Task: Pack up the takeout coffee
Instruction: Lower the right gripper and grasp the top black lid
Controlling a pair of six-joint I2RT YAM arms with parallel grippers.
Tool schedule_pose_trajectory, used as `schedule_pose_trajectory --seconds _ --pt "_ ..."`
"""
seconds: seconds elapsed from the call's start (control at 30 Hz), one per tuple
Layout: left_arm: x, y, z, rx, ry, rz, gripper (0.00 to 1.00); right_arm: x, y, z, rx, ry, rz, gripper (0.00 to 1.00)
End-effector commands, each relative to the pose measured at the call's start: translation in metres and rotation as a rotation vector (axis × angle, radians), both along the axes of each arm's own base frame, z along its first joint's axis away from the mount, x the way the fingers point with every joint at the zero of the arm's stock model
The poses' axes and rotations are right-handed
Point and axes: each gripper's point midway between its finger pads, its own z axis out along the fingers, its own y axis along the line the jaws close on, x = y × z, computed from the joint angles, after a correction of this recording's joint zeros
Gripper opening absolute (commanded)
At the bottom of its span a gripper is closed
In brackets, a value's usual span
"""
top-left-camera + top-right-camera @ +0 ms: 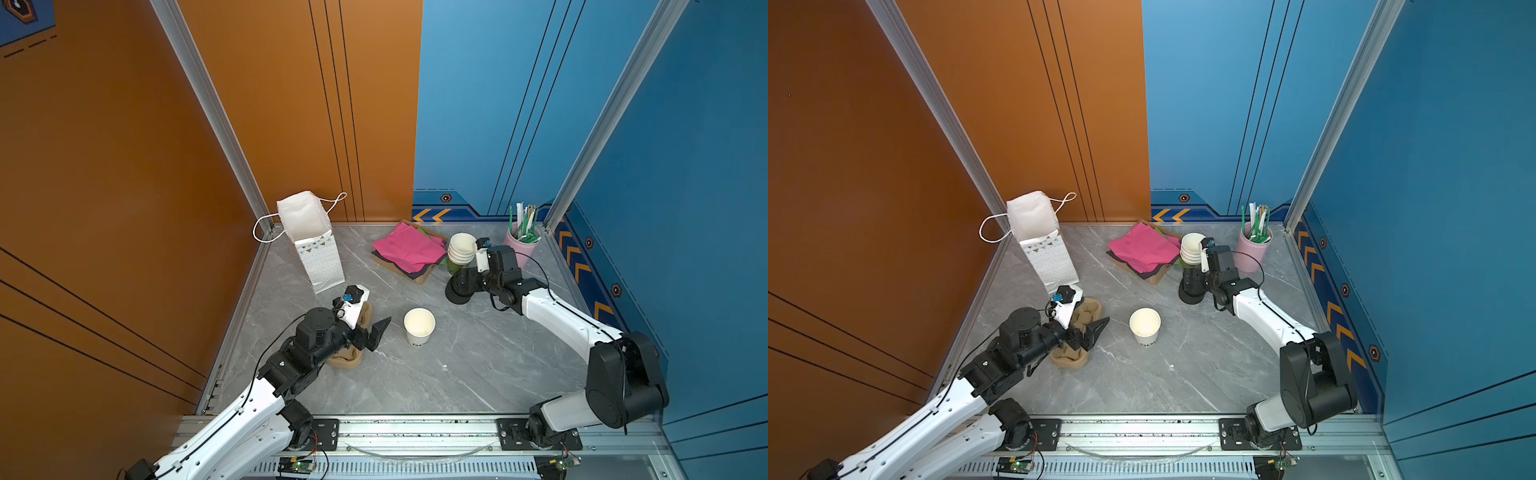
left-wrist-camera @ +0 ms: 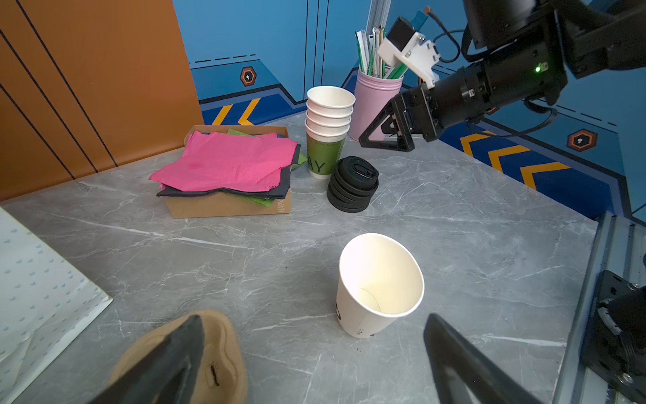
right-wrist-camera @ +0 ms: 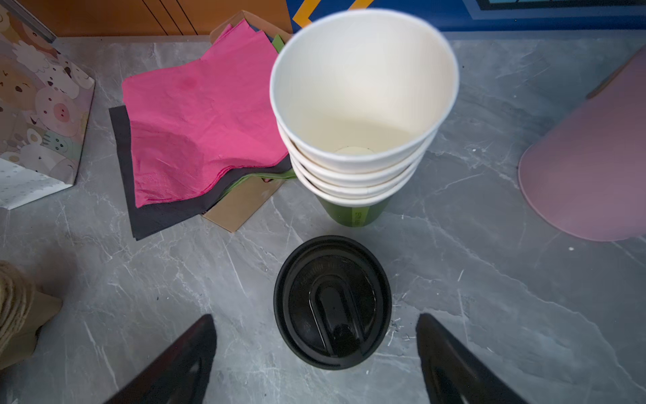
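The takeout coffee cup [image 1: 419, 326] [image 1: 1145, 326] [image 2: 379, 283] is a lone white paper cup with dark lettering, standing upright mid-table with its top open. My left gripper [image 1: 374, 334] [image 1: 1096, 332] [image 2: 313, 318] is open and empty, a short way to the cup's left, over a tan pulp carrier [image 1: 345, 361] [image 2: 223, 349]. My right gripper [image 1: 457, 282] [image 1: 1192, 286] [image 3: 315, 316] is open and hovers just above a stack of black lids [image 2: 353, 185] [image 3: 332, 300], holding nothing. The jaws stand wide on either side of the top lid.
A stack of white cups with a green lowest cup [image 1: 461, 249] [image 3: 363, 94] stands behind the lids. A pink holder of straws [image 1: 521, 245], a box of pink and dark napkins [image 1: 409, 249] [image 2: 227, 161] and an open white paper bag [image 1: 311, 241] stand along the back.
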Motion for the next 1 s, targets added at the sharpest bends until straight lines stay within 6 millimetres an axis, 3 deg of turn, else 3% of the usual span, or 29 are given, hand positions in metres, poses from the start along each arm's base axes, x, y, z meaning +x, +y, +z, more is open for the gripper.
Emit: schedule_pose_trajectory --seconds 0.0,0.4,0.97 --pt "-0.002 0.000 0.000 -0.016 -0.008 0.006 0.98 0.005 0.007 -0.007 0.041 -0.035 0.013 0.91" --pt "-0.002 0.002 -0.001 -0.016 -0.008 0.011 0.98 0.013 0.002 -0.047 -0.017 0.016 0.004 0.88" --pt "-0.002 0.003 -0.001 -0.016 -0.010 0.016 0.98 0.019 0.005 -0.064 -0.063 0.060 -0.009 0.77"
